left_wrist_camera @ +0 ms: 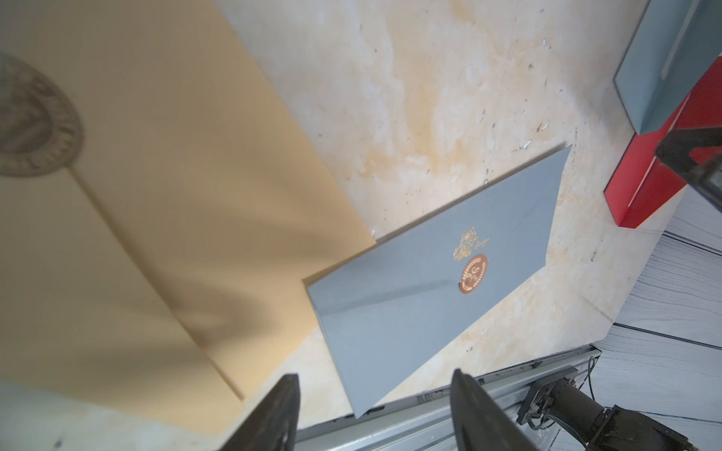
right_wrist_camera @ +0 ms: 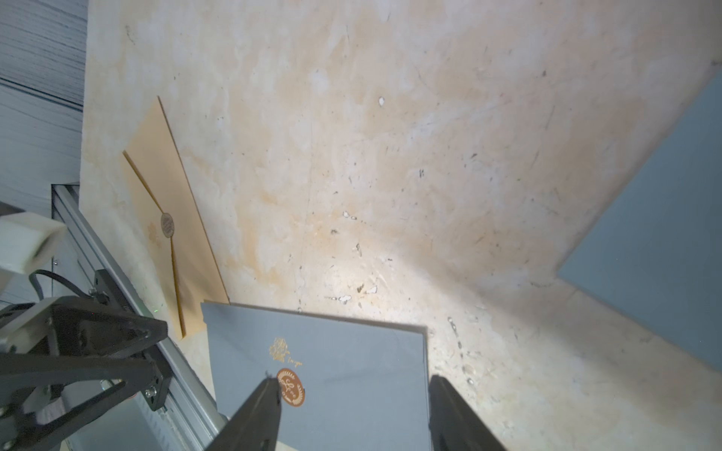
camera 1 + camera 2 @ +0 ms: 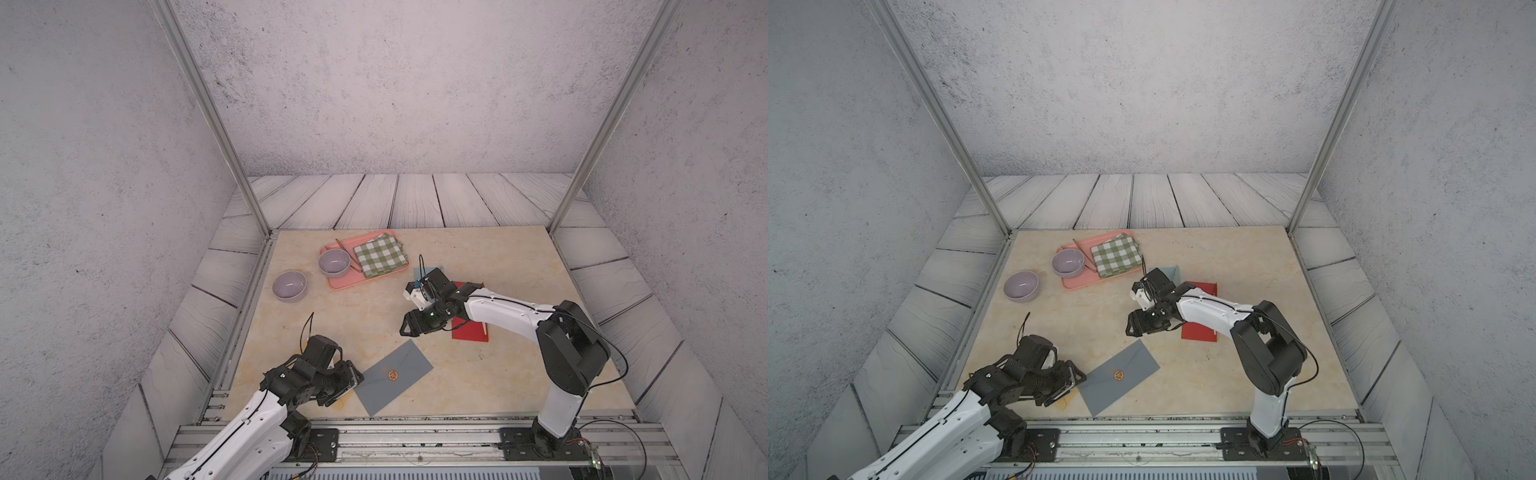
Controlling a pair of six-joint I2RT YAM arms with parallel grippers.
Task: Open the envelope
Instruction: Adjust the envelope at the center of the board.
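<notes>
Left pincer [image 3: 357,380]: spread and empty, held just beside the left corner of the grey envelope [image 3: 411,362]; the nearer arm.
Grey envelope: laid flat near the front edge of the bench [image 3: 478,374], flap shut under its seal [image 3: 392,376], long axis slanted front-left to back-right.
Right pincer [image 3: 408,326]: spread and empty, held over the back corner.

The grey-blue envelope [image 1: 410,312] was smooth paper with a faint sheen, and its round seal [image 1: 474,274] was a coppery metallic foil; the tan envelope [image 1: 156,234] looked like matt kraft paper. The counter [image 3: 498,257] had a marbled, stone-like beige face, matt and flecked with scuffs and stains, and the rails [image 3: 415,436] along its front were dull brushed aluminium. The lilac bowls [image 3: 289,286] [image 3: 334,264] looked glazed and glossy, the pink tray [image 3: 349,283] like smooth plastic, and the green checked cloth [image 3: 379,254] was woven fabric.
</notes>
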